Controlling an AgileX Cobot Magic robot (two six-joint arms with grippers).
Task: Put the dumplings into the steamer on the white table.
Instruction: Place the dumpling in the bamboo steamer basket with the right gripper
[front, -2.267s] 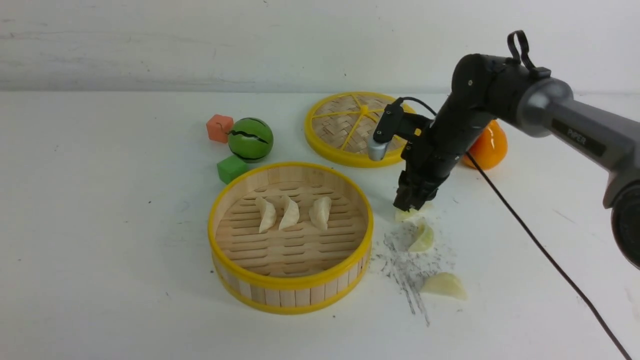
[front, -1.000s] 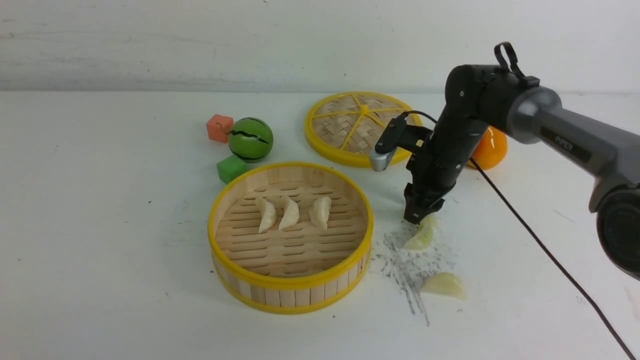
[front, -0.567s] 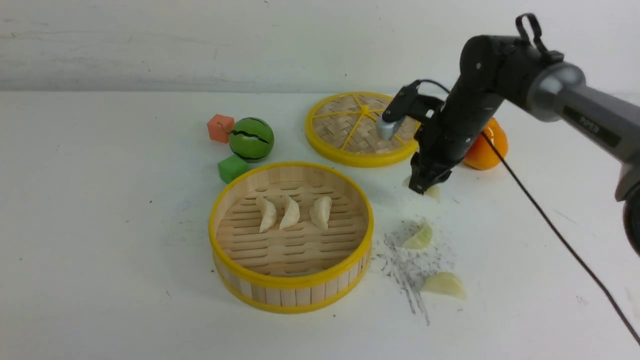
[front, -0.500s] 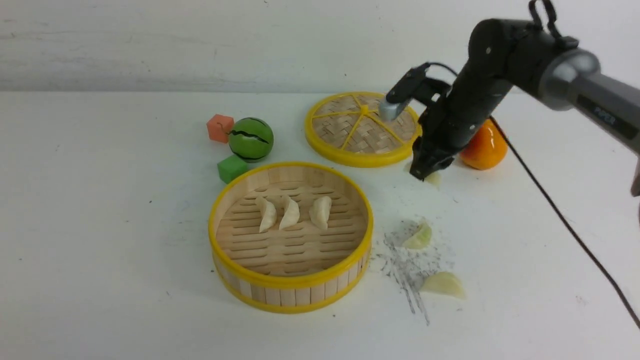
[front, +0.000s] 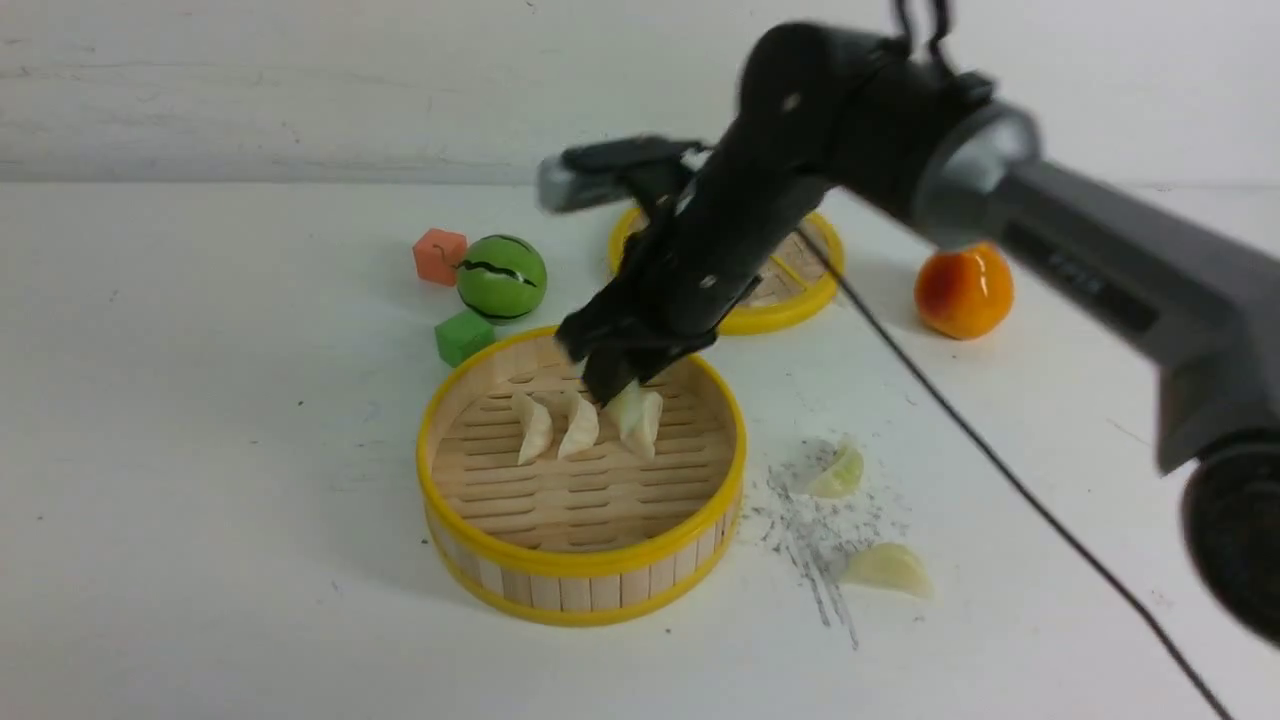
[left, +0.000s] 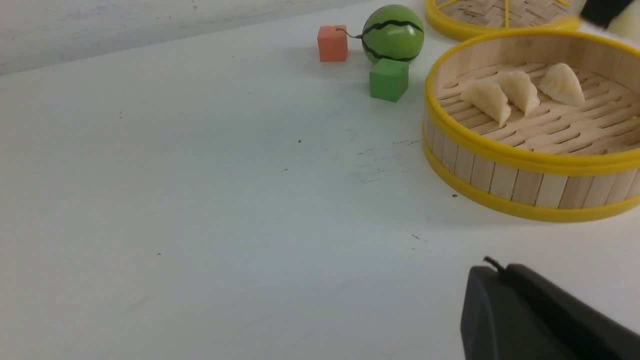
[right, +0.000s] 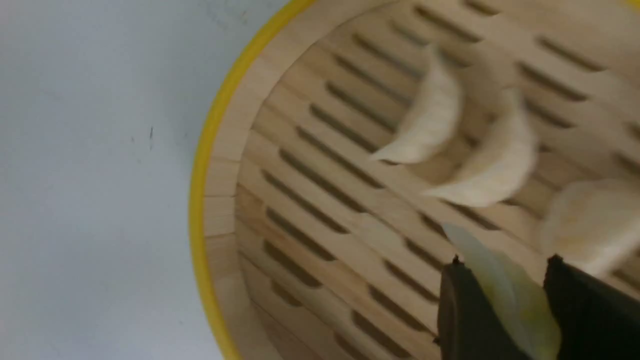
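Right end effector (front: 612, 385) is part-closed, pinching one pale green dumpling (right: 500, 285) just above the steamer (front: 580, 562) floor, toward its far side. Three cream dumplings (front: 580, 425) sit in a row inside. Second green dumpling (front: 838, 472) and third green dumpling (front: 888, 570) lie on the counter (front: 200, 450), right of the steamer. Left end effector (left: 540, 310) is fully closed.

Had the right arm (front: 1080, 270) stretched across from the right, forearm sloping down, wrist tipped steeply downward. Had the right pincer (front: 615, 388) clamped on a green dumpling (right: 500, 295), a bit motion-blurred. Had the left pincer (left: 525, 310) closed up tight, only partly in frame.
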